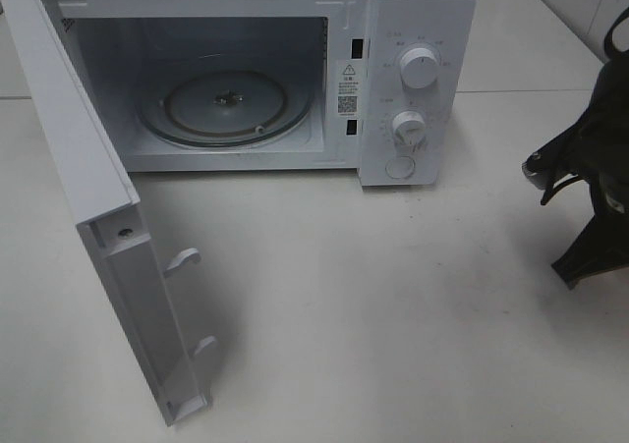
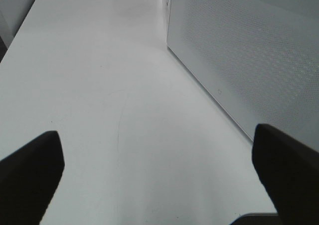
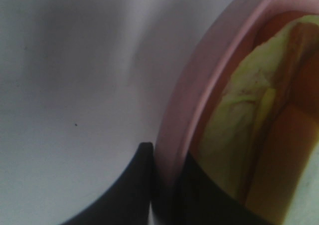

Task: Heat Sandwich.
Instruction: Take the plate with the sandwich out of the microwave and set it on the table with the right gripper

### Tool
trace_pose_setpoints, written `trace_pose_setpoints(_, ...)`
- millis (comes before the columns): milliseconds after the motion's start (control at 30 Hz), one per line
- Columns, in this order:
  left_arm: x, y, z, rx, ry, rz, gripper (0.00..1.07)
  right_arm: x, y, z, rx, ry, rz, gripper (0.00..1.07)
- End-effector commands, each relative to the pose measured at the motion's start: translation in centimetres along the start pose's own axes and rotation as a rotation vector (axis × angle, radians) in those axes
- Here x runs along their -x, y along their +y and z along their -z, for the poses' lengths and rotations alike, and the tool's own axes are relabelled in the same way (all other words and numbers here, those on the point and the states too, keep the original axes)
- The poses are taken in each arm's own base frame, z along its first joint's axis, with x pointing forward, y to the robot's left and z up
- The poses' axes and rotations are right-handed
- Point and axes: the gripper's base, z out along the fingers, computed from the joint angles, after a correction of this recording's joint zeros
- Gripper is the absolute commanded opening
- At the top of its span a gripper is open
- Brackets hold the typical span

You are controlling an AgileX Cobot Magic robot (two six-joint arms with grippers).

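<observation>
The sandwich [image 3: 259,130] lies on the pink plate [image 3: 199,95], just inside its rim. The right fingers [image 3: 142,180] are clamped on that rim, one outside and one inside, so the plate and sandwich go with the right arm [image 1: 590,188]. That arm sits right of the microwave [image 1: 413,80], whose door [image 1: 88,217] stands open over the worktop [image 1: 393,345]. The cavity and glass turntable [image 1: 226,104] lie to the arm's left. The left fingers [image 2: 32,170] are wide apart, holding nothing, beside the microwave's side wall.
</observation>
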Motion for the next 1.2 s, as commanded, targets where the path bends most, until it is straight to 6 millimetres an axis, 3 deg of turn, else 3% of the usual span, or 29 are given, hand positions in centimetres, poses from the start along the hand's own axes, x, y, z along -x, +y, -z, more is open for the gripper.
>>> trace_pose_setpoints(33, 0.0, 0.0, 0.1, 0.001, -0.028, 0.001, 0.98, 0.4, 0.2, -0.9, -0.041, 0.013, 0.007, 0.01)
trace_pose_setpoints(633, 0.0, 0.0, 0.1, 0.001, -0.028, 0.001, 0.98, 1.2, 3.4, -4.6, -0.015, 0.052, 0.077, 0.03)
trace_pose_setpoints(1200, 0.0, 0.0, 0.1, 0.001, -0.028, 0.001, 0.98, 1.3, 3.6, -4.6, 0.002, 0.034, 0.056, 0.09)
